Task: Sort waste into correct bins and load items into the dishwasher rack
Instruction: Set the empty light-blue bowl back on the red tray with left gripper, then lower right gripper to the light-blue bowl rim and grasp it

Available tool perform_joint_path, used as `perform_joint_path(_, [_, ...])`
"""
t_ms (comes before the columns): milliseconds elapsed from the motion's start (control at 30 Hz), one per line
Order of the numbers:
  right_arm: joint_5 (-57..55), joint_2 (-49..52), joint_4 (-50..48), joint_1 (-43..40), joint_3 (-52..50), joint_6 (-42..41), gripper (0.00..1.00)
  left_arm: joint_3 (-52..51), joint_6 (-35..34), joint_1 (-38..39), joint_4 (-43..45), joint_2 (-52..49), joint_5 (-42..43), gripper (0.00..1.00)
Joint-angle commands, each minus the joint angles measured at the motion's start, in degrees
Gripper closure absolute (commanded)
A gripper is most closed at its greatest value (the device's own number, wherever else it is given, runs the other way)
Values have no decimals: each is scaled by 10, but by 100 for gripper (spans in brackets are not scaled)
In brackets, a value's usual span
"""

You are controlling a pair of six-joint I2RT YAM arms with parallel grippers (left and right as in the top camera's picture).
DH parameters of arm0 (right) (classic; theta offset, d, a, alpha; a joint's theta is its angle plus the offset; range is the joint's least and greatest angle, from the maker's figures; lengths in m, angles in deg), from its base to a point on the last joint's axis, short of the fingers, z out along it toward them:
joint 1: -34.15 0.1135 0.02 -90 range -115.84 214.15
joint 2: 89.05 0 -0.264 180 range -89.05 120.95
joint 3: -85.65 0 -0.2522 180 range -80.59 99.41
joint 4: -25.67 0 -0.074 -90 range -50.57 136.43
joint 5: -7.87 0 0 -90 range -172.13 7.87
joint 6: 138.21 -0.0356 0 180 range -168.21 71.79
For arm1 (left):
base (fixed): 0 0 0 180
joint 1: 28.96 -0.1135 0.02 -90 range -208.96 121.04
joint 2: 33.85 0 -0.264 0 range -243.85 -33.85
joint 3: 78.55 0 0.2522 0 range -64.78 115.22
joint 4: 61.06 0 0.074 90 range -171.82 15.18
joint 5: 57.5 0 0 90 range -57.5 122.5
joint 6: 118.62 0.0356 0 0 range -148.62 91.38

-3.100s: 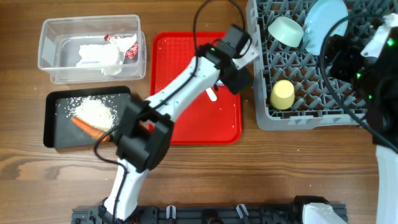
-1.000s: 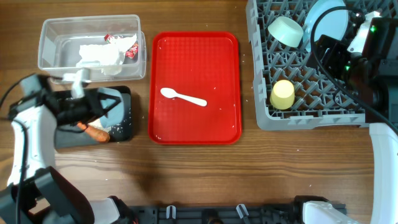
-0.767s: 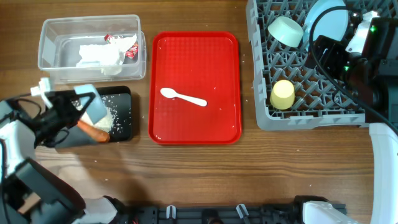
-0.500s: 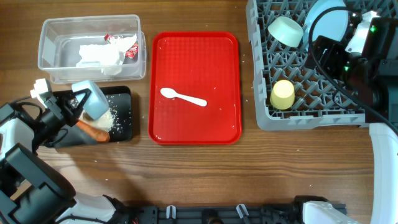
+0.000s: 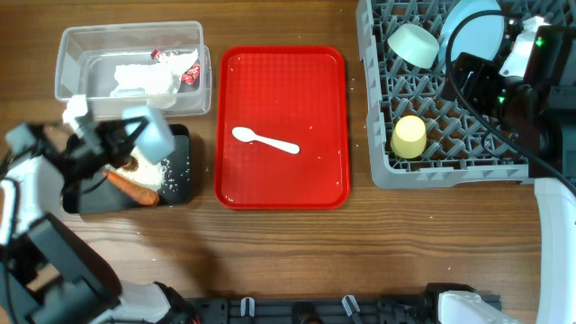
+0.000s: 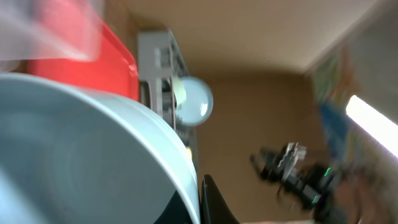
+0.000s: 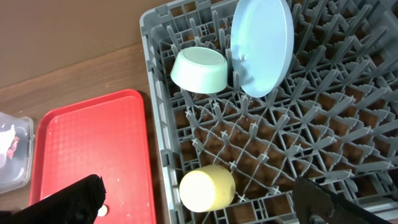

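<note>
My left gripper is shut on the rim of the light blue bowl, held tilted over the black tray; the bowl fills the lower left of the blurred left wrist view. White crumbs and the carrot piece lie in that tray. The clear tub holds the napkin and red wrapper. The white spoon lies on the red tray. The rack carries the green bowl, plate and yellow cup. My right gripper hangs open above the rack by the plate.
The right arm and its cables hang over the rack's right half. Bare wooden table runs along the front. A few crumbs speckle the wood near the black tray.
The left arm swung from the red tray to the black tray with the bowl; over the last second the bowl shifted a little up and right. The right arm stayed still.
</note>
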Motion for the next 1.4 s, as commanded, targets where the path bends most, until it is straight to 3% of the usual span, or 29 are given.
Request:
perform_joint_path(0, [13, 1, 2, -1, -1, 10, 1, 67, -17, 129, 2, 93, -161, 96])
perform_joint_path(133, [50, 1, 0, -1, -1, 10, 1, 89, -37, 330, 15, 132, -444, 96])
perform_joint_path(267, [63, 1, 1, -1, -1, 10, 0, 89, -38, 527, 19, 100, -706, 96])
perform_joint_path(400, [63, 2, 8, -1, -1, 10, 0, 89, -55, 648, 9, 27, -846, 96])
perform_joint_path(500, [62, 5, 11, -1, -1, 12, 0, 89, -76, 683, 12, -26, -851, 96])
perform_joint_path(600, [62, 10, 11, -1, -1, 12, 1, 89, -79, 695, 12, -66, -850, 96])
perform_joint_path(667, [62, 16, 11, -1, -1, 12, 0, 89, -79, 695, 15, -83, -850, 89])
perform_joint_path(733, [62, 19, 11, -1, -1, 18, 1, 89, -79, 695, 17, -89, -850, 74])
perform_joint_path(800, [62, 20, 11, -1, -1, 28, 0, 89, -78, 695, 17, -89, -851, 40])
perform_joint_path(833, [62, 20, 11, -1, -1, 32, 0, 89, -78, 694, 19, -89, -855, 34])
perform_joint_path(967, [71, 20, 8, -1, -1, 43, 0, 110, -79, 682, 3, -77, -892, 29])
perform_joint_path(1167, [200, 25, -20, 8, -1, 70, 0, 243, -107, 620, -95, 12, -891, 27])
perform_joint_path(1367, [214, 115, -27, 120, -1, 66, 10, 258, -173, 429, -132, 131, -867, 17])
